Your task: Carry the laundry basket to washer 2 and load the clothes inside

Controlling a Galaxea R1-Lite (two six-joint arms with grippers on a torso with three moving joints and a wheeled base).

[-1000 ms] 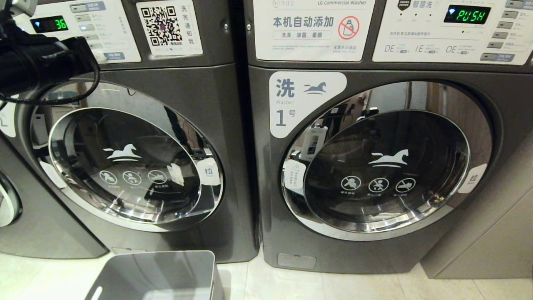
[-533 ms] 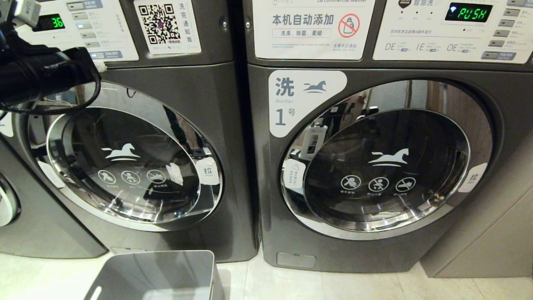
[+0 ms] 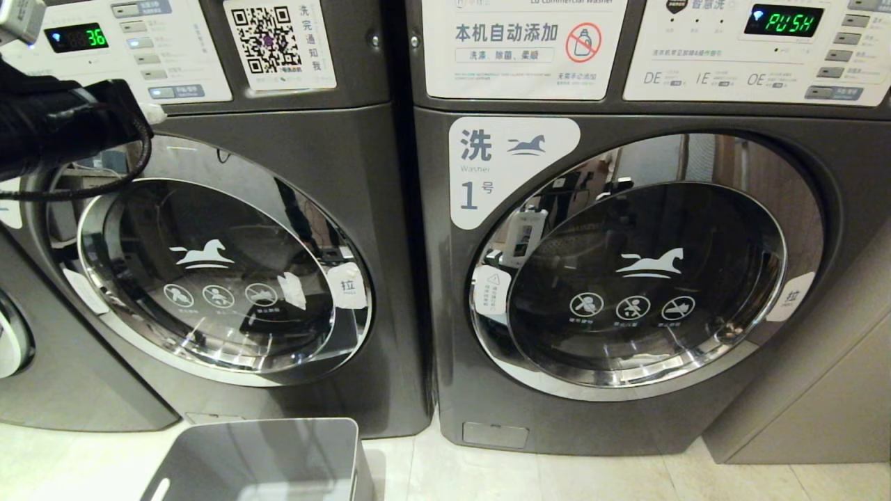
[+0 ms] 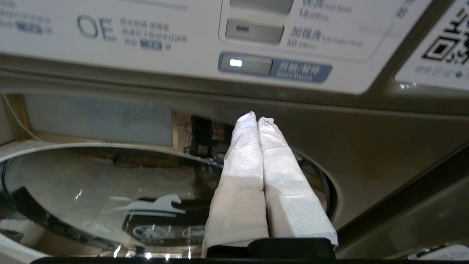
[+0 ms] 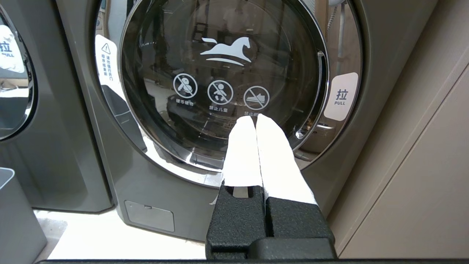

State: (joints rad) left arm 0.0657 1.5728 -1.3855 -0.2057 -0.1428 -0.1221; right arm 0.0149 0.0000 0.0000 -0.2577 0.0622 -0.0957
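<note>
Both grippers pressed together | left gripper (image 4: 256,119) raised near washer panel (image 4: 183,40) | right gripper (image 5: 255,121) also raised

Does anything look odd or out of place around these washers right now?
Nothing stands out. Both washer doors, on washer 2 and the machine labelled 1, sit shut and undamaged. The laundry basket stands upright on the floor, with no spills visible.

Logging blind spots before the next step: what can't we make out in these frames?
- Left washer's number label: head view, behind the left arm.
- Laundry basket contents: head view, cut by bottom edge.
- Clothes: seen in no view; both doors shut, glass dark and mirroring.
- Left gripper: shut; touching the panel or not, unclear.
- Right gripper: right wrist view only.
</note>
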